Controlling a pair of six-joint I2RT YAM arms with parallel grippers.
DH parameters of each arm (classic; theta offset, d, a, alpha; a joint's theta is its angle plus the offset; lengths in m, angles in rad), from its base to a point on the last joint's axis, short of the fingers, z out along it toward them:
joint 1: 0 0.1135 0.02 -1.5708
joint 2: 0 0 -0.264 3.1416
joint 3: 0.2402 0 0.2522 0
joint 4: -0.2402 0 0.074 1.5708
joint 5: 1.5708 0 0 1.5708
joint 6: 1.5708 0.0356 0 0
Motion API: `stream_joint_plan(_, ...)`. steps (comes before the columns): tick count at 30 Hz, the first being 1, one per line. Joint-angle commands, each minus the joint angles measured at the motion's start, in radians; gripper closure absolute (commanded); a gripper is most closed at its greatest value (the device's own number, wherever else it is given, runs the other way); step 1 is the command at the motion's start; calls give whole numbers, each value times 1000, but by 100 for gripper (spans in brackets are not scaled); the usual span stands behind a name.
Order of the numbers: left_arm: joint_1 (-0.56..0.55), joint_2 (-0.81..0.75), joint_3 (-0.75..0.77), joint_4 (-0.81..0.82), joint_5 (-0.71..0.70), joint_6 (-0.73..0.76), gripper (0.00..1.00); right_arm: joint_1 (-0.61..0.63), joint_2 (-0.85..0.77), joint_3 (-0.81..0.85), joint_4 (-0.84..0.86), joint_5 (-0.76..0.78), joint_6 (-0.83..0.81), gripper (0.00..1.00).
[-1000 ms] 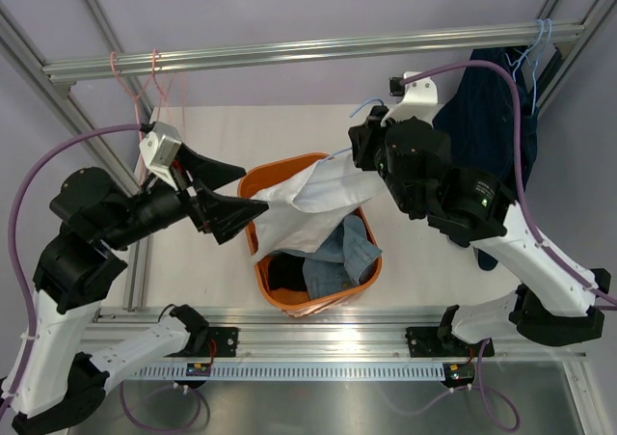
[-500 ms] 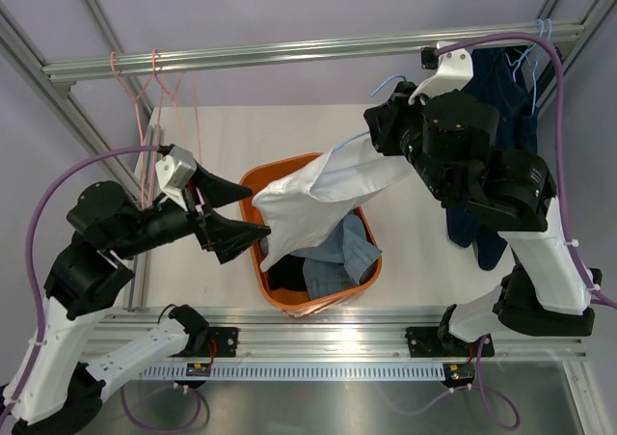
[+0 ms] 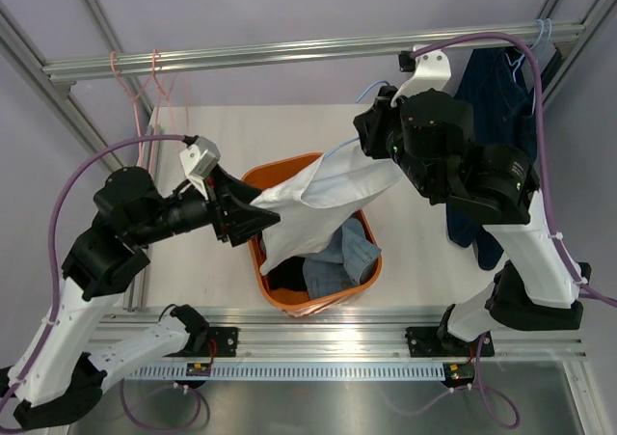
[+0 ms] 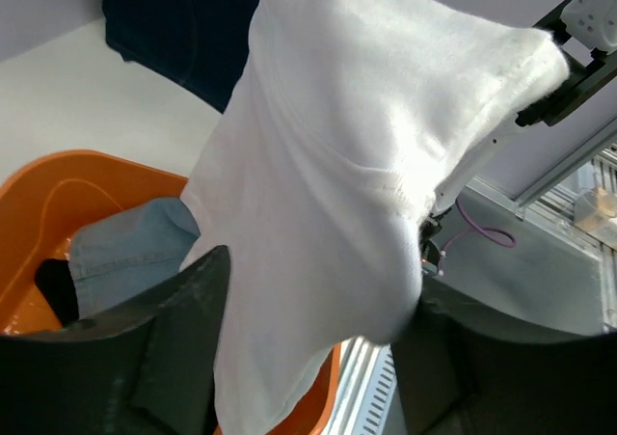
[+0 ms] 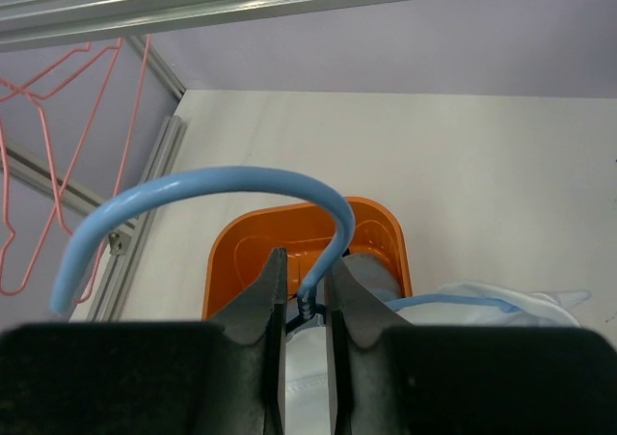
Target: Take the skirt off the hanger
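A white garment [image 3: 313, 199] hangs from a light-blue wire hanger [image 5: 222, 189] over the orange basket [image 3: 289, 305]. My right gripper [image 5: 307, 305] is shut on that hanger's twisted neck, just below the hook. My left gripper [image 4: 318, 281] reaches in from the left. Its jaws stand open on either side of the white cloth [image 4: 357, 165], which fills the gap between them. The light-blue denim skirt [image 3: 342, 252] lies loose in the basket, off any hanger. Pink hangers [image 3: 154, 78] hang bare on the rail at the back left.
Dark navy jeans [image 3: 482, 107] hang on light-blue hangers at the back right, behind my right arm. A black garment [image 3: 284, 273] lies in the basket beside the denim. Aluminium frame rails run overhead and along the table's left and near edges.
My left gripper has moved right onto the white garment, and its jaws have narrowed around the cloth. My right arm lifted the hanger, then shifted it slightly left.
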Motion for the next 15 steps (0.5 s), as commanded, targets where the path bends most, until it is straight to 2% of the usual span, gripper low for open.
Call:
stream_joint_plan(1, -34, 44, 38, -2, -48, 14, 41, -8, -17, 55, 29, -7, 10, 100)
stream_joint_plan(2, -45, 50, 40, -5, -76, 15, 47, -8, -15, 60, 28, -2, 8, 100)
stream_joint_plan(9, -132, 79, 70, -46, -160, 40, 47, -7, -3, 98, 26, 4, 2, 100)
stream_joint_plan(11, -140, 82, 81, -58, -172, 47, 59, -7, -6, 97, 25, 9, -1, 100)
stream_joint_plan(14, -146, 83, 92, -63, -197, 44, 85, -7, -15, 88, 26, 7, -1, 100)
stream_joint_plan(15, -146, 84, 96, -60, -203, 41, 97, -8, -17, 79, 28, 6, 1, 100)
